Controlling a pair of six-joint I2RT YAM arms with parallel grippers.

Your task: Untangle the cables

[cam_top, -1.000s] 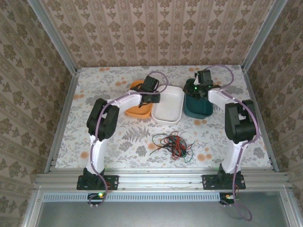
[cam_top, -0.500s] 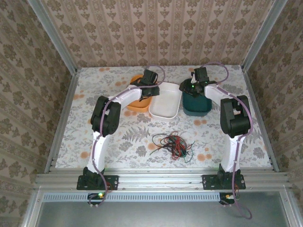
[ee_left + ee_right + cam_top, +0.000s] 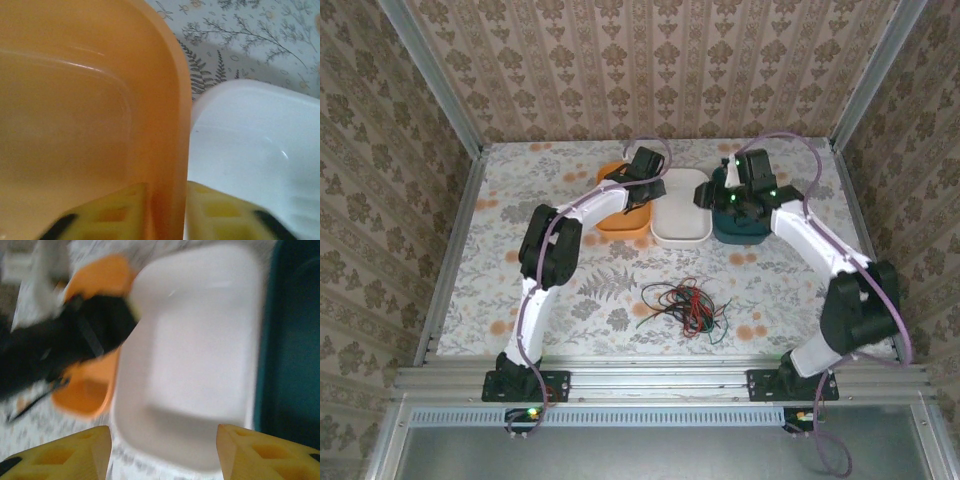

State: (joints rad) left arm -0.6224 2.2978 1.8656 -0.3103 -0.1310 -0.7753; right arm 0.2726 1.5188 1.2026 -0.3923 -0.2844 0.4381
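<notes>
The left jaws (image 3: 167, 200) are straddling the orange tray (image 3: 75, 100) rim; whether they are pinching it cannot be told. The right jaws (image 3: 161, 435) are standing wide open and empty above the white tray (image 3: 200, 340). Both trays have been shifting rearward over the last second. The cables (image 3: 685, 305) are lying tangled on the counter (image 3: 570, 290), well apart from both jaws on their near side. Judgement: untangling is not yet beginning.

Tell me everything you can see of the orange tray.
The orange tray is a shallow, round-cornered tub of smooth, glossy plastic, empty where its inside shows. It sits upright at the far side of the table, left of the white tray, rims close or touching. The left claw straddles the rim nearest that tray, one finger inside, one outside.
</notes>
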